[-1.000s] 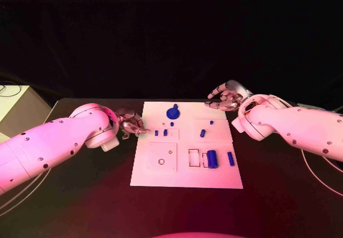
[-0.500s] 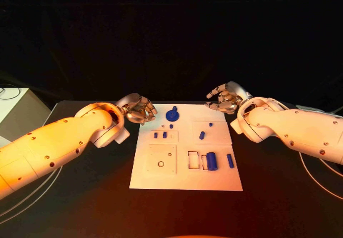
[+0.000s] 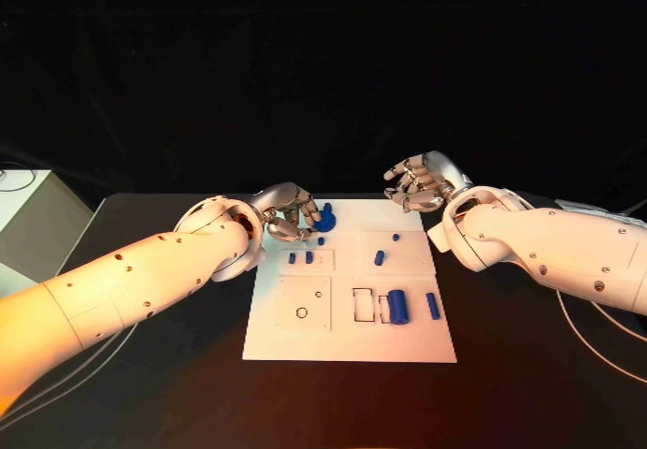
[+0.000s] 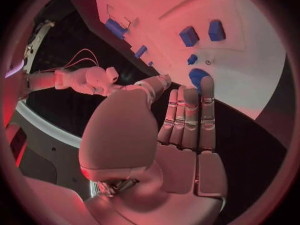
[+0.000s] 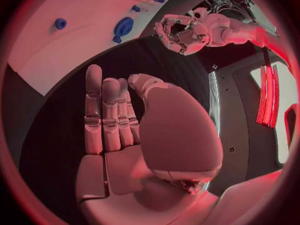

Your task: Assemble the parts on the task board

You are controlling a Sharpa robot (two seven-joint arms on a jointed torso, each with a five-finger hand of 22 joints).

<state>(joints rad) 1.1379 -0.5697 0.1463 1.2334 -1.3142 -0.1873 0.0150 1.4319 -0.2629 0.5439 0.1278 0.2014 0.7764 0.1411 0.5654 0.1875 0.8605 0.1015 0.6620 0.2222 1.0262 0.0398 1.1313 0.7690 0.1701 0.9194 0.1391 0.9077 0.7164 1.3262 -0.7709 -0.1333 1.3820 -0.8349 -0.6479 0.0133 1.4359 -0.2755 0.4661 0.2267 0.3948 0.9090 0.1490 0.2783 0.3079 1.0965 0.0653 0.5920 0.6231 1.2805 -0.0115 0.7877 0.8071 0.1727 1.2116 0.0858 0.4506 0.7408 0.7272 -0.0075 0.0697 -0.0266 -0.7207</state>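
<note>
Silver left hand (image 3: 286, 214) hovers at task board (image 3: 348, 337) far-left corner, empty.

Left hand (image 3: 287, 214) and right hand (image 3: 418, 183) hover with fingers loosely curled, holding nothing.

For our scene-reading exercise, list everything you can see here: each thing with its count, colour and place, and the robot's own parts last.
task board: one, white, middle of the table.
table: one, black, under the board.
large round part: one, blue, board's far edge, beside the left hand.
cylinder: one, blue, board's near right.
small parts: several, blue, across the board's middle.
left hand: one, silver, at the board's far left corner, holding nothing.
right hand: one, silver, beyond the board's far right corner, holding nothing.
</note>
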